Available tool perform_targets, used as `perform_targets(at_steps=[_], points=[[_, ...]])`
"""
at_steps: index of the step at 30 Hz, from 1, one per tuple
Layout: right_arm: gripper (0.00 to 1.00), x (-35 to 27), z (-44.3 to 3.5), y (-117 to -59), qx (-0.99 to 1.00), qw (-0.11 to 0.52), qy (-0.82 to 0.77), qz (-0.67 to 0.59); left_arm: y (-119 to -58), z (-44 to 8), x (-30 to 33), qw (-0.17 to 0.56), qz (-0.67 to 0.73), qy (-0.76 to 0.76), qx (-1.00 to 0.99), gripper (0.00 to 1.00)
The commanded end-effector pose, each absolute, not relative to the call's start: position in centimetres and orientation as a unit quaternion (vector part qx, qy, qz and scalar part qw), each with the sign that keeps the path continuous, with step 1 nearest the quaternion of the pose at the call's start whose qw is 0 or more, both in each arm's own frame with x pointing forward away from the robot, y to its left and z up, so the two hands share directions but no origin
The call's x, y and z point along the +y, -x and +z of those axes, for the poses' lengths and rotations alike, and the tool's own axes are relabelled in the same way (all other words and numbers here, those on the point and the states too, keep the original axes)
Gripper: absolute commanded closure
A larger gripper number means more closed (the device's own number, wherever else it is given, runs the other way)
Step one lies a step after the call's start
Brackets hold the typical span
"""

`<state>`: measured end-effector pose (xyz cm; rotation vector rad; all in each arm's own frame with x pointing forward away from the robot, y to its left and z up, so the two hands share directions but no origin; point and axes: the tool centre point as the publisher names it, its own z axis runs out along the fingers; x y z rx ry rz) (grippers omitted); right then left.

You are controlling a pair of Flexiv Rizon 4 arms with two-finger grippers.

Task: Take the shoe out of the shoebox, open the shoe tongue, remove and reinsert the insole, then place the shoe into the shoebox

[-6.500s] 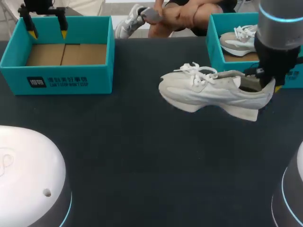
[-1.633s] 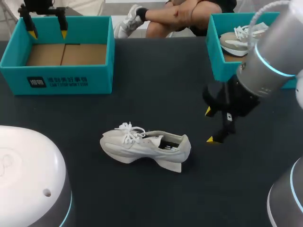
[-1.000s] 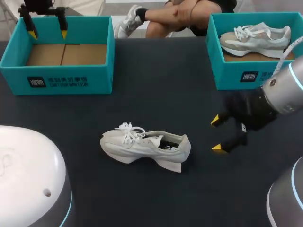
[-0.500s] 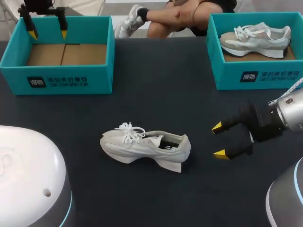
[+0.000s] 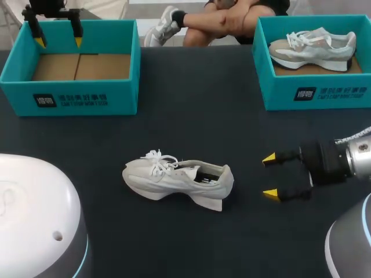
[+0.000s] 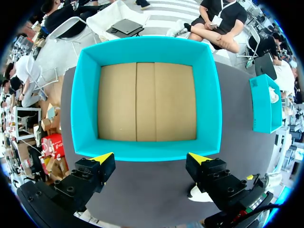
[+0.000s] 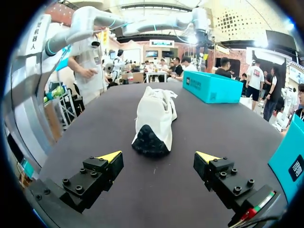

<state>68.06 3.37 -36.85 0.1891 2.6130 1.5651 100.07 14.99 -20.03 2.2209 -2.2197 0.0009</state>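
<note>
1. Head view: the shoe [image 5: 177,179] stands on its sole near the middle of the tabletop [image 5: 191,116], outside either box. Its long axis runs across the view, toe toward my left side and heel toward my right. The right claw [image 5: 269,176] hangs low just off the heel end and apart from it. Its fingers are spread, grip nothing, and point along the shoe's length. The left claw [image 5: 58,41] is well apart from the shoe, spread over the empty shoebox [image 5: 69,98] at the far left. A second shoe [image 5: 313,46] lies in the second shoebox [image 5: 313,92] at the far right. The right arm is plainly the nearer one.

2. Left wrist view: the left claw [image 6: 151,158] is spread wide and empty, looking down into the empty shoebox [image 6: 142,151]. One wall of the box lies just ahead of the tips, and only bare cardboard shows inside.

3. Right wrist view: the right claw [image 7: 159,156] is spread and empty. The shoe [image 7: 154,118] lies straight ahead of it, in line with the gap between the fingers, heel nearest and toe pointing away toward the empty shoebox [image 7: 211,88] beyond. A strip of bare tabletop separates the tips from the heel. As I judge it, a head-on advance meets the heel first, so opening the tongue means reaching over the collar along that same axis.
</note>
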Motion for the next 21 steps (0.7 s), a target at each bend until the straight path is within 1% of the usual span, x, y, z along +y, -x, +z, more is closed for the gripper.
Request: perform_targets(at_steps=[1, 7, 21], points=[[0.0, 3.7, -37.2, -68.1, 0.85, 0.052, -0.059, 0.521, -100.1, -20.0, 15.0, 0.0, 0.0, -0.707, -0.707, 0.0], [0.0, 4.3, -37.7, -68.4, 0.856, 0.051, -0.01, 0.514, -100.1, -20.0, 15.0, 0.0, 0.0, -0.707, -0.707, 0.0], [0.0, 4.7, -38.1, -68.8, 0.849, 0.05, -0.021, 0.525, -100.1, -20.0, 15.0, 0.0, 0.0, -0.707, -0.707, 0.0]])
